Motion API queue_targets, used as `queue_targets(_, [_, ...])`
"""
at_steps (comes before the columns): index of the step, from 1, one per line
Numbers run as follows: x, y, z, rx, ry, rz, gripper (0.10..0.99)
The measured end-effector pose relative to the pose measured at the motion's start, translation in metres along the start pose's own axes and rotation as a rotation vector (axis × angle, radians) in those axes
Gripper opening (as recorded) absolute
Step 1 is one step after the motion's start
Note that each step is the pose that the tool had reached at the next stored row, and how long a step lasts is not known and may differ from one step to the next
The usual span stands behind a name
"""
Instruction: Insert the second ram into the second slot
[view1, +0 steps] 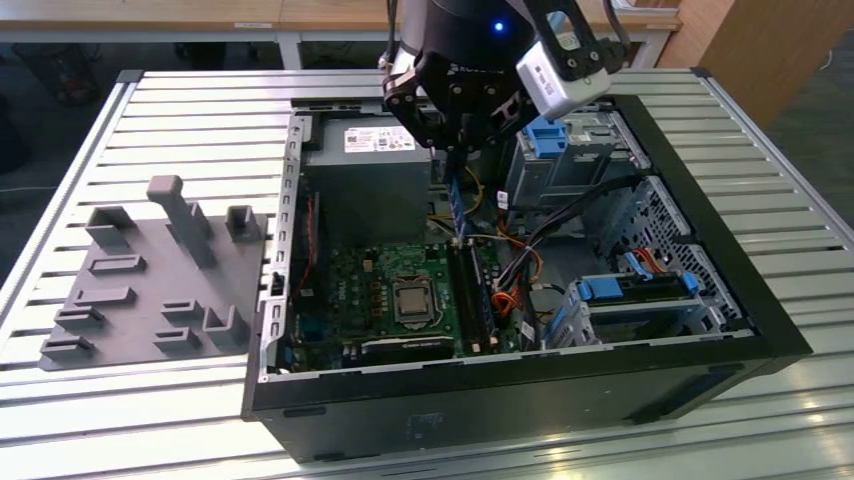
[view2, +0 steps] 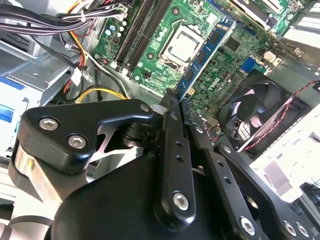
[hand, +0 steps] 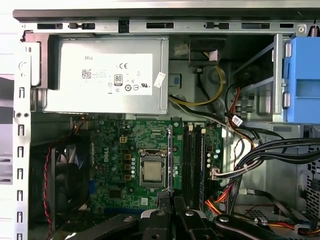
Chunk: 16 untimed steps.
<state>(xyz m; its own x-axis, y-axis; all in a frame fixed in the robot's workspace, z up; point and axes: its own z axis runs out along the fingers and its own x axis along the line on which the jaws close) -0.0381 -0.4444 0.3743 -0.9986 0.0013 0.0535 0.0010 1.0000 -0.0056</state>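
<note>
My gripper (view1: 458, 160) hangs inside the open computer case and is shut on the second ram (view1: 459, 200), a thin blue board that points down at the motherboard. In the second wrist view the black fingers (view2: 170, 140) pinch one end of the ram (view2: 205, 55), and its free end reaches over the green board beside the processor. In the first wrist view the ram (hand: 170, 160) shows edge-on, just beside the dark parallel memory slots (hand: 192, 160). The stick is above the board, apart from the slots (view1: 471, 290). I cannot tell which is the second slot.
A grey power supply (hand: 107, 75) fills the case's far end. Cable bundles (hand: 260, 155) and blue drive-bay latches (view1: 547, 135) crowd the exterior view's right. A fan (view2: 255, 120) and the processor socket (hand: 151, 171) lie on the same side of the slots. A grey fixture block (view1: 147, 280) lies on the table.
</note>
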Motion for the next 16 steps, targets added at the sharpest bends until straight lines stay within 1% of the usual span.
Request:
queue_targets(9, [-0.0001, 0.0, 0.0026, -0.001, 0.0002, 0.029, 0.137])
queue_targets(16, [-0.0003, 0.0, 0.0057, -0.002, 0.0002, 0.031, 0.137])
